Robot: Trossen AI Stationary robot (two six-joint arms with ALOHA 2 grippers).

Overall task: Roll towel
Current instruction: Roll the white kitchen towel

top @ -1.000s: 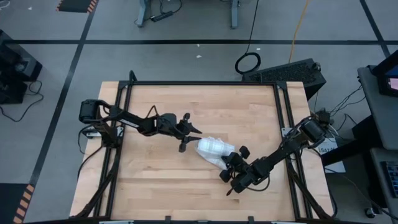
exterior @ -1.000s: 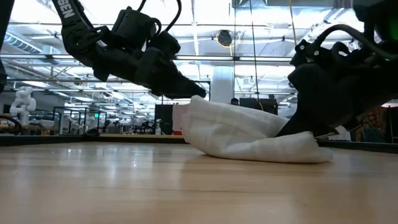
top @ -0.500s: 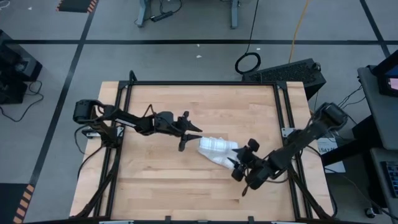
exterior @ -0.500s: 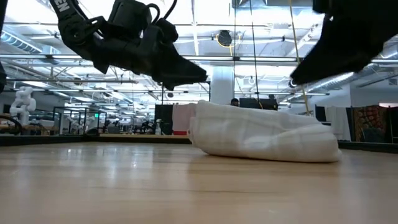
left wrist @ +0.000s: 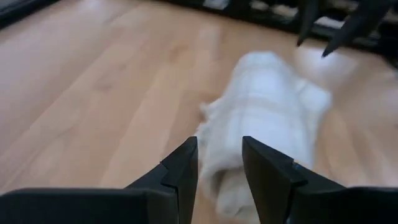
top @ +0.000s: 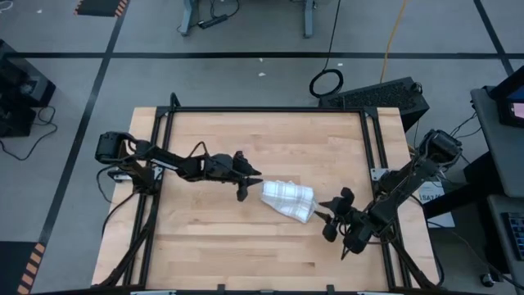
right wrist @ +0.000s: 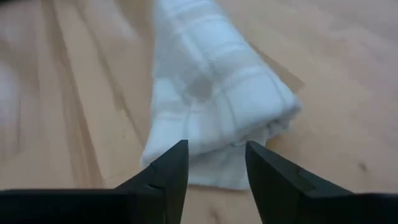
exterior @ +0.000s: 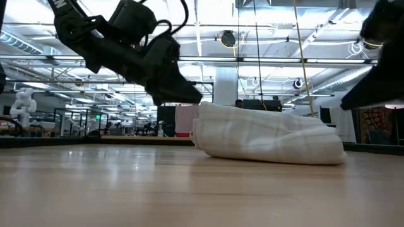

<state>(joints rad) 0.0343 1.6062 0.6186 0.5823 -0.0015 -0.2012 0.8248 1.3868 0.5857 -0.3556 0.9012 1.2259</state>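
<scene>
The towel [top: 288, 199], white with a grey plaid grid, lies rolled into a short thick roll on the wooden table [top: 205, 246], right of its middle. It also shows in the low view [exterior: 265, 135]. My left gripper [top: 250, 184] is open and hovers just off the roll's left end, which shows in its wrist view [left wrist: 267, 106] past its fingers [left wrist: 219, 155]. My right gripper [top: 325, 217] is open and stands off the roll's right end [right wrist: 211, 93], clear of it, with its fingers [right wrist: 216, 158] pointing at that end.
A black frame [top: 372, 164] runs along the table's left, far and right edges. Bare wood [top: 221, 238] lies all round the roll. Beyond the table stand a black case [top: 385, 94] and floor cables.
My right gripper has drawn back from the towel's right end toward the table's right edge and risen clear of it. The end it had pressed flat has sprung up, and the towel lies as a fuller roll in the same place.
</scene>
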